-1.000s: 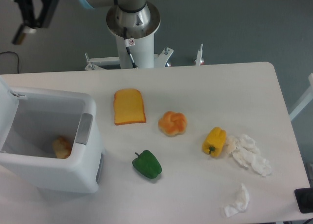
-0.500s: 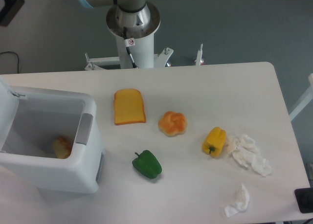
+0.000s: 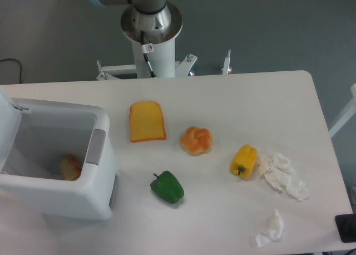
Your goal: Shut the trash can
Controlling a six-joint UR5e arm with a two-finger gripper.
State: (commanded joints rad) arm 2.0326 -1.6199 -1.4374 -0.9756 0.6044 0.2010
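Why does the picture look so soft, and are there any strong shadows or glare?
In the camera view, the light is even and diffuse: the green pepper and yellow pepper cast only faint shadows, with no harsh glare on the table. The whole frame is slightly soft; inside the open trash can it is dimmer.

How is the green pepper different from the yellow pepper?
The green pepper is dark green, and the yellow pepper is bright yellow. The green pepper lies nearer the trash can, while the yellow pepper lies farther right. The yellow pepper touches a crumpled white tissue, but the green pepper has nothing touching it. Both are lying on the white table, and they look close in size.
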